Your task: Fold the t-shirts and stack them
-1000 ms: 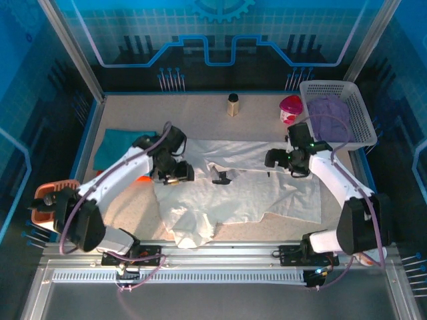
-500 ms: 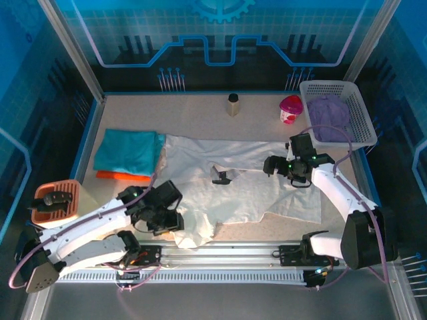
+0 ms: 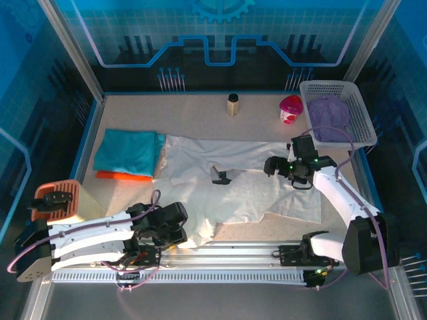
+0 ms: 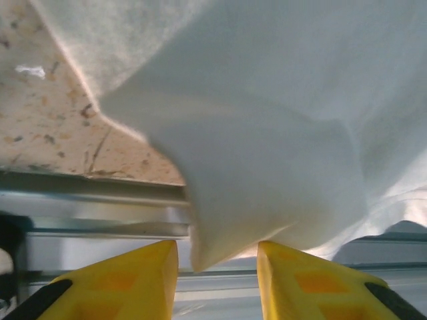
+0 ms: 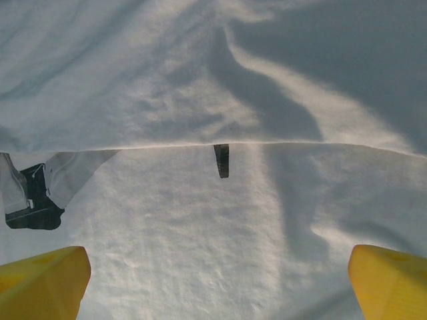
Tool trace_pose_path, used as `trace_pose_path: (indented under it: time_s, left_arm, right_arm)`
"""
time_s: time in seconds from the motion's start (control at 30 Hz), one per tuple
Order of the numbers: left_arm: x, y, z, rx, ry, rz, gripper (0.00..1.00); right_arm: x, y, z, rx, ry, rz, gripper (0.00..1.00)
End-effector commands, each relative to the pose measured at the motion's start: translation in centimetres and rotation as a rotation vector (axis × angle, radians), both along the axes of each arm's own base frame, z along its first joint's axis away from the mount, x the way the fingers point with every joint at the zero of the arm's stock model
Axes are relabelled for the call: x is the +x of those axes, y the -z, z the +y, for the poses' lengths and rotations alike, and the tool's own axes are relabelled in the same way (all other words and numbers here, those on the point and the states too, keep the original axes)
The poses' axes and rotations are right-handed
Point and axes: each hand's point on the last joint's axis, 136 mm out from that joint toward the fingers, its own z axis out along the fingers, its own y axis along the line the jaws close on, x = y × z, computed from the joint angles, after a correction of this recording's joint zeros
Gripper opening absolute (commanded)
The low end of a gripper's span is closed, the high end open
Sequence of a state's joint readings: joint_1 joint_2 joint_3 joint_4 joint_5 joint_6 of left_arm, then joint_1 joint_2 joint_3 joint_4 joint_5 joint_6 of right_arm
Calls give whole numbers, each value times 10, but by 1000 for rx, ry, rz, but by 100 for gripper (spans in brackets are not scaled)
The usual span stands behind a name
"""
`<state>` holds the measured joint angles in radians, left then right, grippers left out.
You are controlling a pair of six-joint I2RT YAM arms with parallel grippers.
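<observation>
The large white t-shirt (image 3: 247,183) lies spread over the middle of the table, its near-left corner bunched (image 3: 199,230) at the table's edge. A folded teal t-shirt (image 3: 128,151) rests at the left on an orange t-shirt (image 3: 122,176). My left gripper (image 3: 175,231) is low at the near edge beside that bunch. In the left wrist view its yellow fingers (image 4: 140,280) stand apart, and a tip of white cloth (image 4: 267,173) hangs between them with a gap on each side. My right gripper (image 3: 275,167) hovers wide open over the shirt, near a dark tag (image 5: 221,160).
A white mesh basket (image 3: 363,120) holding purple cloth (image 3: 330,117) stands at the back right, with a pink cup (image 3: 290,109) and a small brown bottle (image 3: 233,105) beside it. An orange-brown tray (image 3: 57,200) sits at the far left. A metal rail (image 3: 233,252) runs along the near edge.
My left arm has swung from the shirt's far left side down to the bunched corner at the near edge, its jaws narrowing. The right gripper shifted slightly toward the near edge and stayed open.
</observation>
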<state>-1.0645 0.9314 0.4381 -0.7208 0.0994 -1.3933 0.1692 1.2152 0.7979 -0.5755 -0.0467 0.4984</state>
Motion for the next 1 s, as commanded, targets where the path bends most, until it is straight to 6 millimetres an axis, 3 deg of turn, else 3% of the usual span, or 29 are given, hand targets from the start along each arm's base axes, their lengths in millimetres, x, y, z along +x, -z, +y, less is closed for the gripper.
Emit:
trace_pose_path:
  time_s: [0.0,0.2,0.37,0.57,0.8,0.97]
  left_arm:
    - [5,7,-1,2,-37,-20,33]
    - [7,6,-1,-1,-37,-31,18]
    - [9,-5,-2,9,-26,-43,0]
    - [13,-15,-6,5,-16,-60,0]
    - [17,-16,-9,19,11,-71,0]
    - [19,-19,-15,33,45,-69,0]
  right_arm:
    - [-11,7,-2,12,15,32,100]
    - [-27,14,-23,-27,131,101,97]
    - [-63,21,-52,-43,325,198,87]
    - [-106,33,-62,88,516,213,73]
    - [-142,55,-72,47,658,326,59]
    - [-150,63,-80,0,720,384,51]
